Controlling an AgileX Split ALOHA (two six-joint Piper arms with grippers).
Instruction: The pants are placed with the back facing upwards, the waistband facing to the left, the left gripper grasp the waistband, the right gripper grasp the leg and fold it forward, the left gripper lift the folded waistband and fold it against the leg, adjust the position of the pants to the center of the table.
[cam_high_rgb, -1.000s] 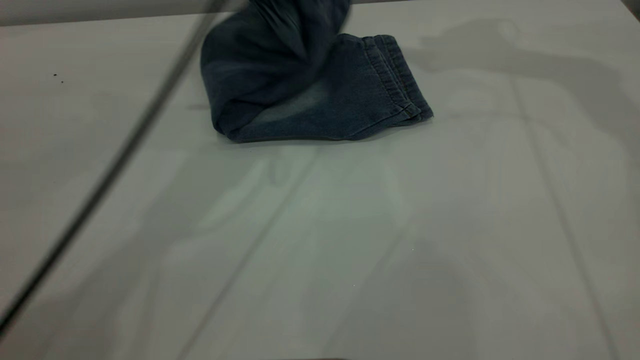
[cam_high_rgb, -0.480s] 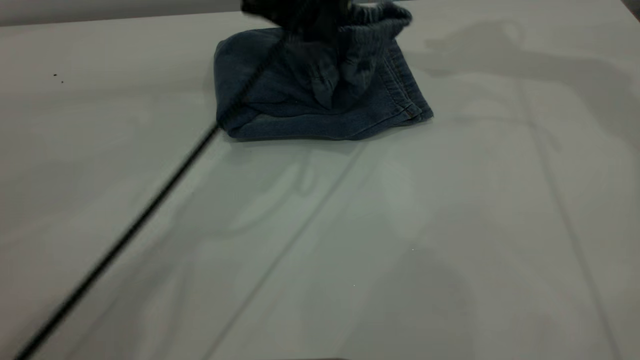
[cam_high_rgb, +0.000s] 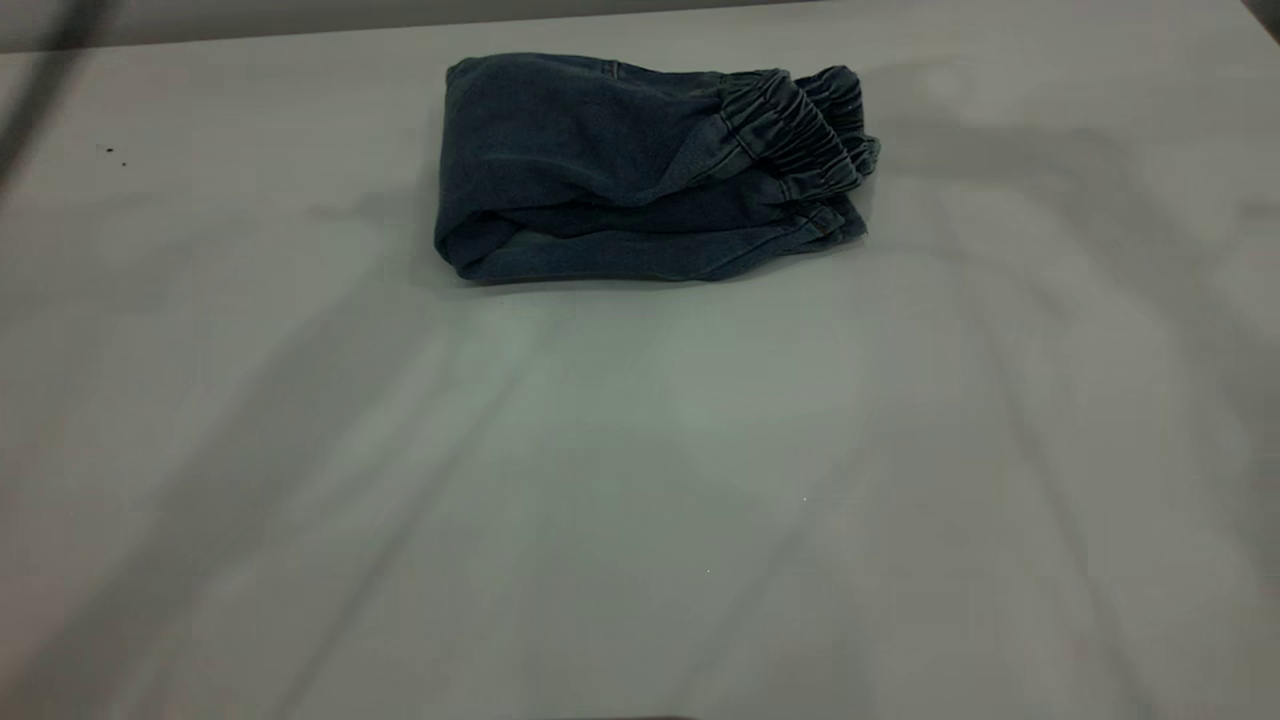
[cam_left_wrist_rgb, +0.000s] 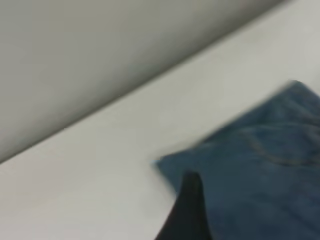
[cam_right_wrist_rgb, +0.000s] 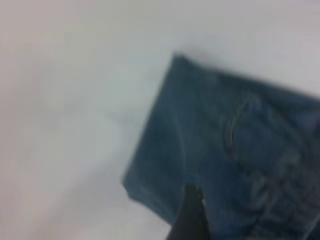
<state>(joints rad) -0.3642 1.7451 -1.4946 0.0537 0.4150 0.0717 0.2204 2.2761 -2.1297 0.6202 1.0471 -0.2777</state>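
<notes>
A pair of blue denim pants (cam_high_rgb: 640, 165) lies folded into a compact, thick rectangular bundle on the far middle of a plain white matte table (cam_high_rgb: 640, 480). The gathered, ruched elastic waistband (cam_high_rgb: 800, 130), darker than the rest, sits on top at the bundle's right end, over the hemmed leg (cam_high_rgb: 660, 250) that forms the bottom layer. The fold at the left end is rounded and soft. The denim looks heavy, with tan stitching. In the left wrist view a dark fingertip of the left gripper (cam_left_wrist_rgb: 187, 210) shows over a corner of the denim; in the right wrist view a fingertip of the right gripper (cam_right_wrist_rgb: 192, 212) shows likewise. The right gripper's fingers are apart; whether the left gripper's fingers are apart or together cannot be told.
</notes>
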